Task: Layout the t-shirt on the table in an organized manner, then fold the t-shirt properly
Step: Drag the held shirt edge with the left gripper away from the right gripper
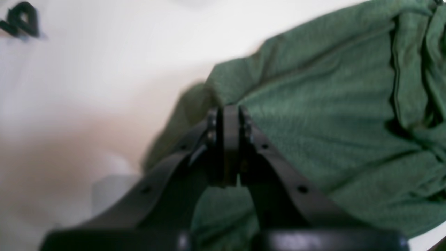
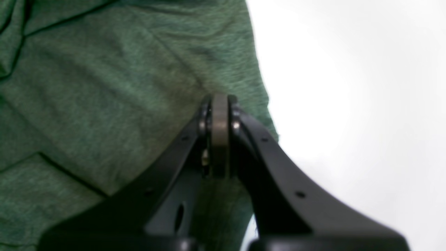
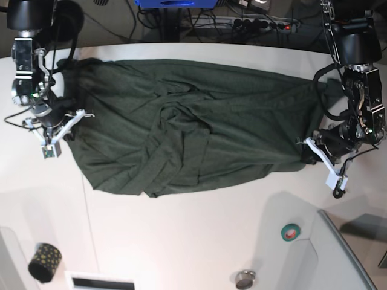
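Observation:
The dark green t-shirt [image 3: 187, 130] lies wrinkled across the white table [image 3: 181, 241], pulled out sideways between both arms, with bunched folds at its middle. In the base view my left gripper [image 3: 309, 154] sits at the shirt's right end, and the left wrist view shows this gripper [image 1: 228, 116] shut on the cloth's edge [image 1: 313, 104]. At the shirt's left end is my right gripper [image 3: 68, 122]. The right wrist view shows that gripper [image 2: 219, 104] with jaws shut on the fabric [image 2: 104, 87] near its border.
A green tape roll [image 3: 290, 231] and a small metal disc [image 3: 245, 279] lie near the front right beside a grey tray [image 3: 347, 260]. A dark patterned roll [image 3: 45, 261] sits at the front left. Cables and a blue box [image 3: 175, 3] run behind the table.

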